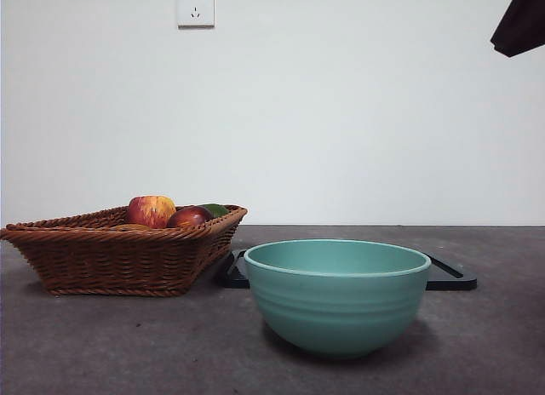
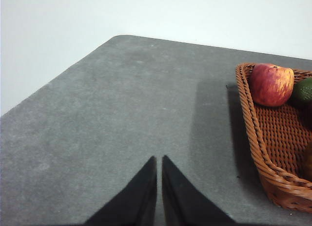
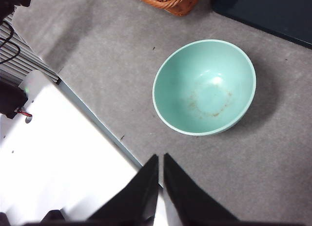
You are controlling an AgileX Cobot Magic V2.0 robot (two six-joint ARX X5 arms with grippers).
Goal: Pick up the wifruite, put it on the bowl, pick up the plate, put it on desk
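Near the front of the grey surface [image 1: 102, 344] the teal bowl [image 1: 337, 294] is seen standing upright, and in the right wrist view its inside is shown to hold nothing but faint brownish marks. Behind the bowl a flat dark tray [image 1: 450, 276] is laid on the surface, its ends showing past both sides of the bowl. Beside the bowl, close to it but apart from it, a brown wicker basket [image 1: 119, 259] is set. Within the basket a red-yellow apple [image 1: 151, 210], a dark red fruit [image 1: 189, 216] and a green fruit [image 1: 215, 209] are seen above the rim. Just beside the apple, low against the rim, a sliver of dull brown [image 1: 129, 227] is visible that may be the wifruite, though this cannot be told for certain.

The left gripper [image 2: 159, 160] is held over bare surface beside the basket, well apart from the bowl; its jaws are pressed nearly together and nothing is gripped. The right gripper [image 3: 160, 158] is held high above the surface edge, near the bowl, its jaws likewise almost closed and nothing held. On the wall behind the basket a white socket [image 1: 195, 7] is mounted.
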